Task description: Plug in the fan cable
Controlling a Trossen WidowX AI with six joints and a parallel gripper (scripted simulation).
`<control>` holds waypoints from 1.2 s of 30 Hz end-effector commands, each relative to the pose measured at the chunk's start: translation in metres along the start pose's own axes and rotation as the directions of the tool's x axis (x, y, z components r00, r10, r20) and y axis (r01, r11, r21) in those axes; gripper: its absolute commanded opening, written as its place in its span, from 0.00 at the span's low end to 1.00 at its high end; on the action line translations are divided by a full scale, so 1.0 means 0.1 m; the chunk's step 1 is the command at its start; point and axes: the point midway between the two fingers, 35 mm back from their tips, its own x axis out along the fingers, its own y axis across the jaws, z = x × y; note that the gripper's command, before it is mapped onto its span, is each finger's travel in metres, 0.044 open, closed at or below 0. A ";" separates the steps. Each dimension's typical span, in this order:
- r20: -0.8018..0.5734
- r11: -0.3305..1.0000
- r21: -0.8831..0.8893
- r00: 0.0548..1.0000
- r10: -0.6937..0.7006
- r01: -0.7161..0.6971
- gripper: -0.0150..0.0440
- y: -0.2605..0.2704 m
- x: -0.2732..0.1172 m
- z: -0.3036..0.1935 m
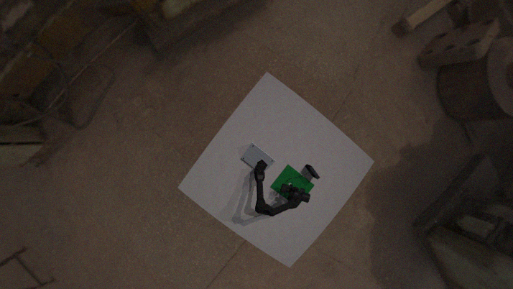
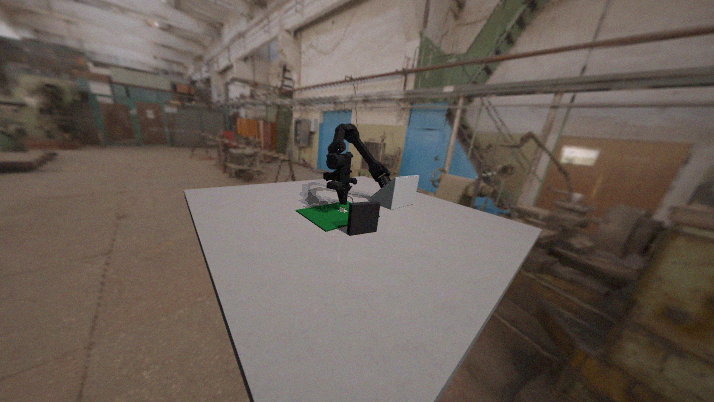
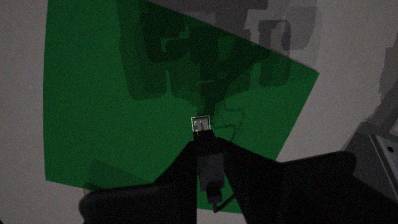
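The green board [image 1: 287, 172] [image 2: 320, 218] [image 3: 100, 125] lies flat on the table. The small pale header [image 2: 343, 210] [image 3: 201, 123] stands on it, with pins visible inside; its near part is hidden by the fingertips in the wrist view. My gripper [image 2: 343, 201] [image 3: 205, 143] points down over the board and is shut on the cable's dark plug [image 3: 211, 171]. The fingertips are at the header's near edge in the wrist view. Whether the plug touches the header cannot be told. The dark fan [image 1: 312, 172] [image 2: 364, 218] stands upright beside the board, with its thin cable [image 1: 296, 177] running over the board.
A grey bracket [image 1: 256, 154] [image 2: 406, 192] [image 3: 389, 161] with small holes stands near the arm's base. The fan stands close by the board's edge. The arm [image 1: 260, 190] [image 2: 367, 155] arches over to the board. The pale table [image 1: 269, 97] [image 2: 350, 300] carries all of these.
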 end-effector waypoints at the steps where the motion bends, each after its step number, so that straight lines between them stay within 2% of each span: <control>1: 0.003 1.000 -0.007 1.000 -0.008 0.008 0.25 -0.02 0.09 0.00; 36: 0.003 1.000 -0.012 1.000 -0.008 0.008 0.25 -0.02 0.14 -0.01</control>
